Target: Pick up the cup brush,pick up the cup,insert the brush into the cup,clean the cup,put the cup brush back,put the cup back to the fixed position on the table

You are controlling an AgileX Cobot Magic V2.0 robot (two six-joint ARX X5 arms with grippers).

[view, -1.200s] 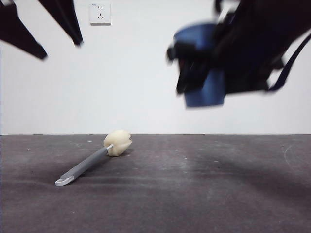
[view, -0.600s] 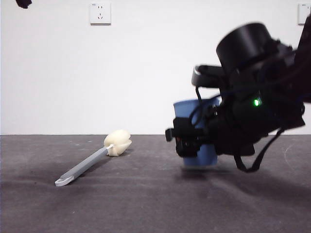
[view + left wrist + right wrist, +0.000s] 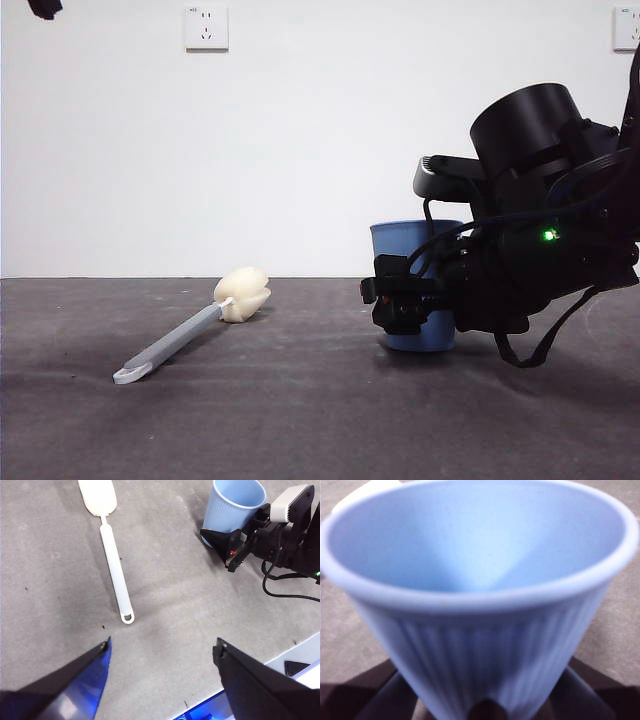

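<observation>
Your right gripper (image 3: 405, 305) is low at the table (image 3: 300, 420), reaching in level from the side, its jaws clenched around the lower wall of the cup (image 3: 415, 240). The cup stands upright with its base on the table. Half a second ago it hung tilted, just above the surface; a second ago it was high in the air. Your left gripper (image 3: 162, 652) hovers high with jaws spread and empty. The cup brush (image 3: 190, 330) lies flat, well apart from the cup, unmoved.
</observation>
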